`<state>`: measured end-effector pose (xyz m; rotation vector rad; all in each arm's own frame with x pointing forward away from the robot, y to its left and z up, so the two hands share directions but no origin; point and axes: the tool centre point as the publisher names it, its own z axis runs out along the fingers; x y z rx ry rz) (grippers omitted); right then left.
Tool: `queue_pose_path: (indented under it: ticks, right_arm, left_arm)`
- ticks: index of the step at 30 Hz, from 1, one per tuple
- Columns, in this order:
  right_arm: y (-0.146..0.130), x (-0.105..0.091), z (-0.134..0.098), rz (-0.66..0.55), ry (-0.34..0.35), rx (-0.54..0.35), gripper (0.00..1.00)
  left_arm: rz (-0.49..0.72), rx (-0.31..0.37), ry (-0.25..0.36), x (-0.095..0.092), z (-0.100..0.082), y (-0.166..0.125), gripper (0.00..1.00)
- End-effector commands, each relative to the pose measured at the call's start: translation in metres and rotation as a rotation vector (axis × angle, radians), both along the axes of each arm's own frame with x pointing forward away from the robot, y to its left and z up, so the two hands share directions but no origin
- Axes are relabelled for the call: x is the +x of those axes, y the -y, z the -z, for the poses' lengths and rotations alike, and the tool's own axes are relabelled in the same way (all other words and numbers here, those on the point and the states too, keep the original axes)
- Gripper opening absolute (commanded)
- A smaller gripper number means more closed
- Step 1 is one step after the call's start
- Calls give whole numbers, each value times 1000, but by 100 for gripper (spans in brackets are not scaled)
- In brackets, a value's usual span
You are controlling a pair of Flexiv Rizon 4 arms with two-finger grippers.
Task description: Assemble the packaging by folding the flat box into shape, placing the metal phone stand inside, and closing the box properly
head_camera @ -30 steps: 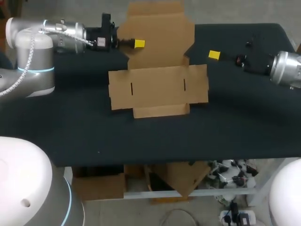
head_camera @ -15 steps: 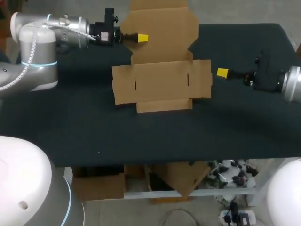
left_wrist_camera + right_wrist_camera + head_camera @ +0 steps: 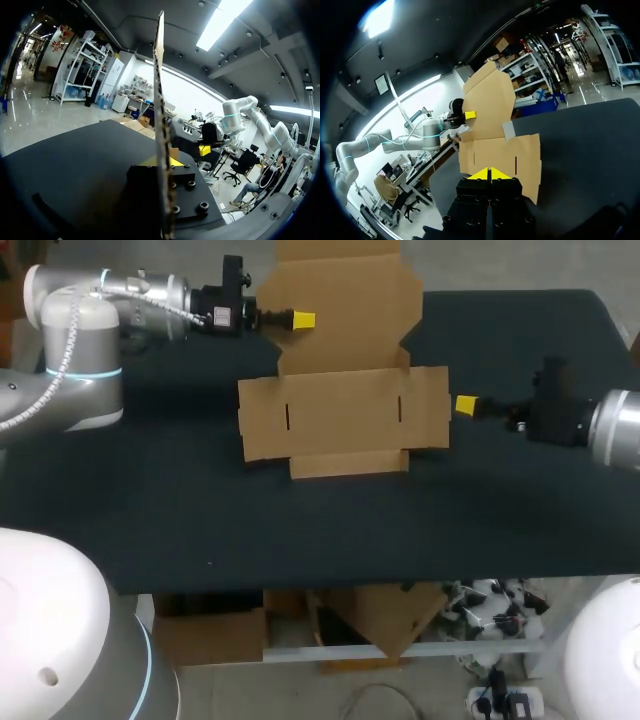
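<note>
1. The left tool [image 3: 303, 319], two black fingers with bright yellow tips, is clenched on the left edge of the raised rear panel [image 3: 345, 300] of the flat brown cardboard box [image 3: 340, 420].
2. In the left wrist view that rear panel [image 3: 160, 100] runs edge-on straight up out of the left tool [image 3: 161, 161]. Yellow shows on both sides of the cardboard.
3. The right tool [image 3: 465, 404] is clenched on nothing. In the right wrist view the right tool [image 3: 490, 174] has its two yellow tips pressed together into one point.
4. The right tool sits low over the surface, just beside the right end of the box's wide middle panel [image 3: 345, 415]. Whether its tips touch the cardboard cannot be told.
5. The box lies on the far half of the dark surface [image 3: 300, 530], about midway between its left and right ends.
   - Its wide middle panel lies flat and has two short slits, one near each end.
   - A narrow flap [image 3: 348, 463] along the near side also lies flat.
   - In the right wrist view the box [image 3: 500, 155] shows the rear panel tilted up from the flat part, with the left tool [image 3: 469, 115] on its edge.
6. The left arm [image 3: 80, 340], silver and white, comes in from the far left corner along the surface's far edge.
7. The right arm [image 3: 615, 430] comes in from the right side, level with the middle panel.
</note>
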<state>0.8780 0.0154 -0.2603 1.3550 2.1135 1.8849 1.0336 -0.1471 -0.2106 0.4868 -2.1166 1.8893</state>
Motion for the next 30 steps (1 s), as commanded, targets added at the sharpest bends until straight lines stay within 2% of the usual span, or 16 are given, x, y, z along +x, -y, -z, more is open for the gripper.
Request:
queue_pose_path:
  ticks: [1,5,7,12,15,22,30]
  right_arm:
    - [-1,-3,-2,16,0,-11,0]
    - [-1,-3,-2,16,0,-11,0]
    - [-5,-7,-4,-3,29,-13,0]
    - [-8,-29,-7,-25,91,-12,0]
    - [-9,-43,-8,-19,108,-49,0]
    - [-11,-70,-8,-19,123,-105,0]
    - [-5,-88,0,-25,131,-133,0]
  left_arm:
    - [6,-2,0,2,0,-1,0]
    - [6,-2,0,2,0,-1,0]
    - [6,-2,0,2,0,-1,0]
    - [6,-2,0,2,0,-1,0]
    - [6,-2,0,2,0,-1,0]
    - [-8,2,49,-12,-12,1,0]
    - [-9,5,89,-32,-28,4,0]
